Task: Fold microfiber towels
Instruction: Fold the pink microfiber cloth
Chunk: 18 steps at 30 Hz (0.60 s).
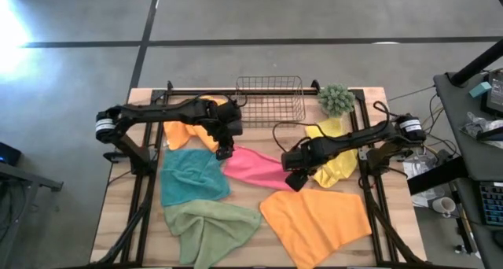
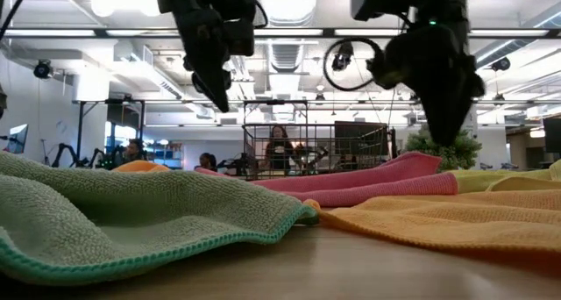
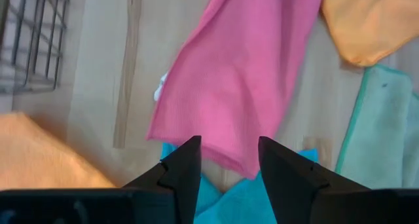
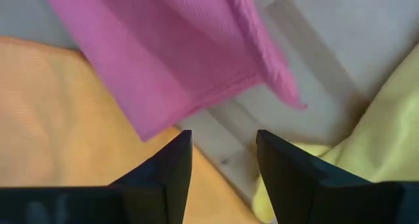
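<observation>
Pink towel point(image 1: 253, 165) between two open pincers

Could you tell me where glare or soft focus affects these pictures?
High view: a white glare patch washes out the floor at the upper left corner; the table is evenly lit. Low view: bright ceiling lights leave both hands as dark silhouettes, and the near sage green towel looks soft. Left wrist view: the pink towel is slightly blurred.

Even overhead light falls on the table point(image 1: 118, 214), with glare on the floor at the high view's left edge. Bright ceiling lamps bloom in the low view; the sage green towel point(image 2: 131, 217) nearest the lens blurs.
</observation>
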{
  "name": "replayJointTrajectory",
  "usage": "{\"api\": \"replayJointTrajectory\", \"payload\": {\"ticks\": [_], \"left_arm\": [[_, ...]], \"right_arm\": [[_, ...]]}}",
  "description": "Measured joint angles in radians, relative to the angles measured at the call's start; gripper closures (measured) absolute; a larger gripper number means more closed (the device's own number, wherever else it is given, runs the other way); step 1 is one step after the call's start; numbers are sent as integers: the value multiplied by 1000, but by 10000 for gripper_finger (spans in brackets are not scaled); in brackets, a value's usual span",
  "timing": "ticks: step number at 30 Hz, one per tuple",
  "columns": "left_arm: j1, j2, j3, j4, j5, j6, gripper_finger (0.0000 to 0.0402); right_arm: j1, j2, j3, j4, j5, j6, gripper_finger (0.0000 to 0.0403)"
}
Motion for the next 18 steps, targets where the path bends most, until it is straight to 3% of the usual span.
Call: {"api": "replayJointTrajectory", "payload": {"ticks": [10, 14, 18], "left_arm": [[0, -62, -64, 25, -3, -47, 265], [-5, -57, -64, 86, 0, -53, 265], [-25, -24, -67, 161, 18, -123, 265]], "right_arm": [[30, -215, -236, 334, -11, 249, 260], [17, -270, -292, 468, 42, 234, 264], [-22, -281, -303, 544, 68, 59, 263]]}}
